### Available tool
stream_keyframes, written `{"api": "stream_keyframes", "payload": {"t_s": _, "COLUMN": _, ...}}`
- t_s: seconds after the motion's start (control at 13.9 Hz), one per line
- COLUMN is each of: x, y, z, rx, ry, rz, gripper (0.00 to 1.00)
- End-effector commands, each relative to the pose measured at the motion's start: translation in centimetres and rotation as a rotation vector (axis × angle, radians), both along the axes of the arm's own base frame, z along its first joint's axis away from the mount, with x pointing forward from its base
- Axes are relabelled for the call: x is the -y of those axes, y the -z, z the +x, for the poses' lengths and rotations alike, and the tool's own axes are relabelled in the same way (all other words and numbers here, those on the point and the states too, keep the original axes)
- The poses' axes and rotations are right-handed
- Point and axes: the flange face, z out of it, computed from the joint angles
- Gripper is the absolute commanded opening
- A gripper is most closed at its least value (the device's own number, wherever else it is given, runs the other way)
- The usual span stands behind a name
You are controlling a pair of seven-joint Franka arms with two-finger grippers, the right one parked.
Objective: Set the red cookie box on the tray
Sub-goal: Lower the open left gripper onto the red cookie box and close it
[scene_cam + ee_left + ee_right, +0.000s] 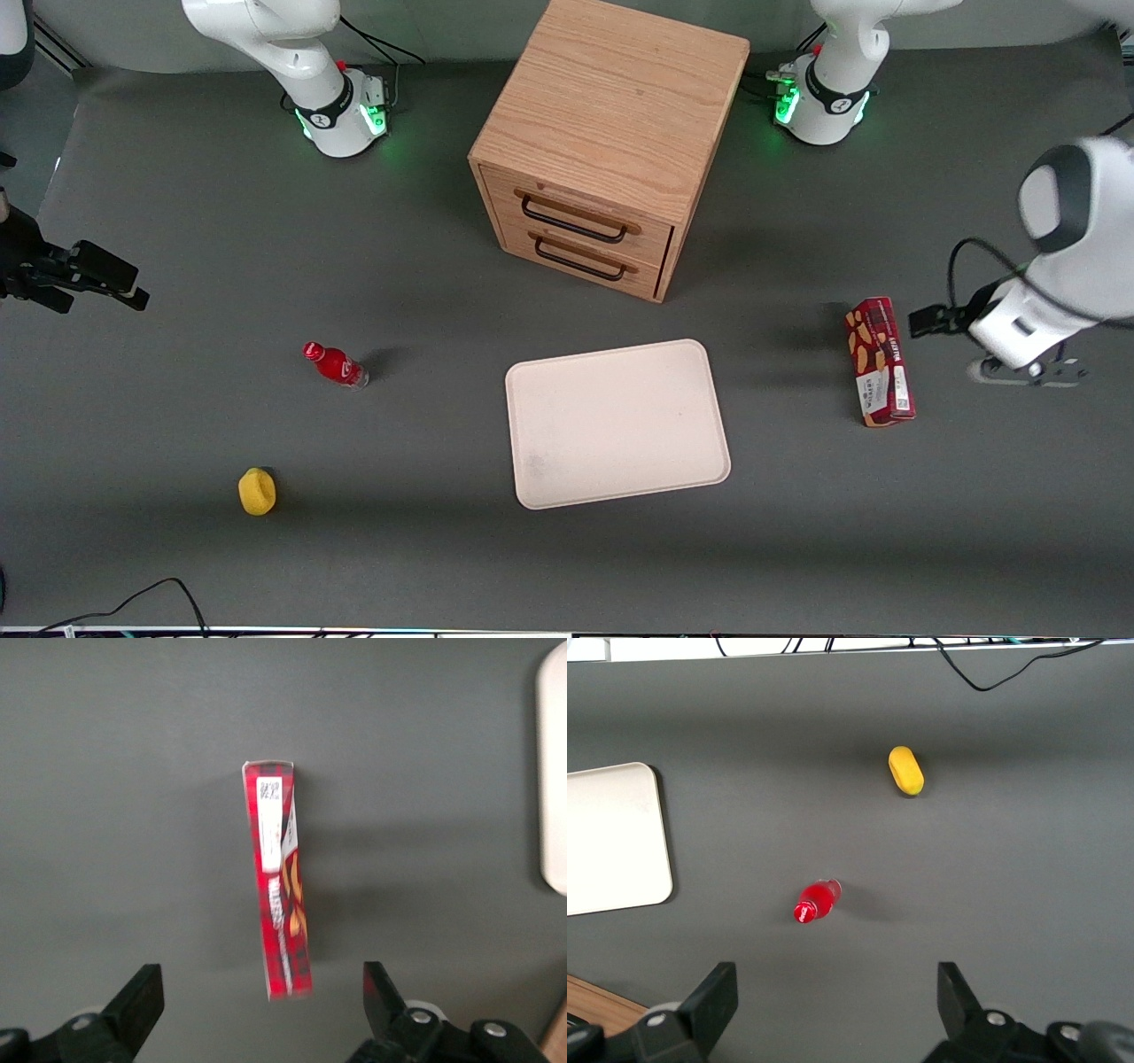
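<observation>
The red cookie box (879,361) lies on the dark table toward the working arm's end, apart from the tray (620,425). The tray is cream, flat and bare, and sits in front of the drawer cabinet, nearer the front camera. My left gripper (1032,370) hovers beside the box, farther still toward the working arm's end of the table. In the left wrist view the gripper (261,981) is open, and the red cookie box (282,881) lies lengthwise ahead of the gap, touched by neither finger. An edge of the tray (554,771) shows there too.
A wooden two-drawer cabinet (602,142) stands at the middle of the table, both drawers closed. A small red bottle (335,364) and a yellow object (257,492) lie toward the parked arm's end. A black cable (151,594) runs along the front edge.
</observation>
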Motion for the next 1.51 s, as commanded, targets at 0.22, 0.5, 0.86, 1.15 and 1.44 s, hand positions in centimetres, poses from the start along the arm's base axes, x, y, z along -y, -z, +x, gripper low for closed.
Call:
{"api": "stream_keyframes", "payload": {"t_s": 0.22, "x": 1.8, "y": 10.4, "z": 1.9, "rx": 0.108, "ry": -0.017, "rz": 0.001, "gripper": 0.98}}
{"api": "stream_keyframes", "payload": {"t_s": 0.5, "x": 1.7, "y": 11.3, "z": 1.7, "rx": 0.094, "ry": 0.018, "rz": 0.034, "gripper": 0.37}}
{"api": "stream_keyframes", "payload": {"t_s": 0.86, "x": 1.6, "y": 10.4, "z": 2.2, "rx": 0.101, "ry": 0.008, "rz": 0.035, "gripper": 0.0}}
{"api": "stream_keyframes", "payload": {"t_s": 1.15, "x": 7.5, "y": 1.5, "z": 8.6, "rx": -0.002, "ry": -0.061, "rz": 0.044, "gripper": 0.0}}
{"api": "stream_keyframes", "payload": {"t_s": 1.44, "x": 17.8, "y": 1.8, "z": 10.7, "rx": -0.003, "ry": -0.175, "rz": 0.052, "gripper": 0.0}}
